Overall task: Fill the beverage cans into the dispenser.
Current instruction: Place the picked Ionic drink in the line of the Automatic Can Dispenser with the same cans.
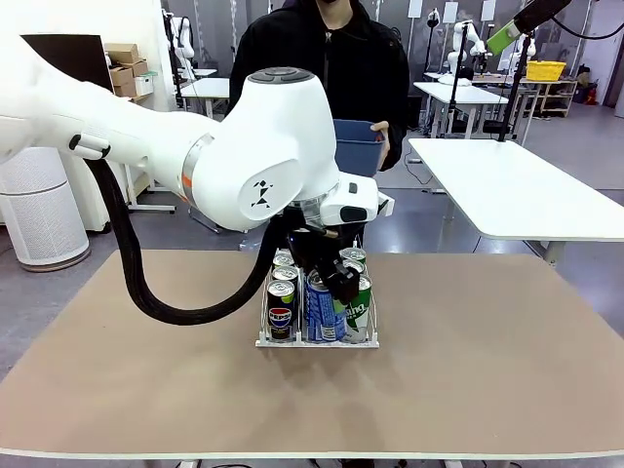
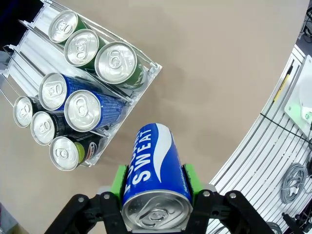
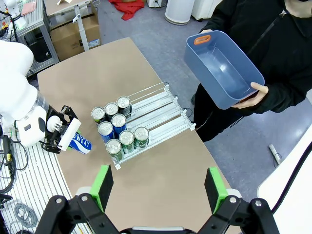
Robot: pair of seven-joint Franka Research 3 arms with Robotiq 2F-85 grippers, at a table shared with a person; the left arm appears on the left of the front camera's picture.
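Left gripper was clamped on a blue can, held off the dispenser's front end, above the table. Right gripper was spread wide, nothing held. Eight cans were counted in the dispenser's three lanes. Blue bin was held by a person beyond the dispenser

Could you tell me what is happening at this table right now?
The left gripper is shut on a blue can and holds it near the front of the dispenser. Eight cans already stand there: three green ones, two blue ones and three dark ones. The right gripper is open above the table. The person holds a blue bin.
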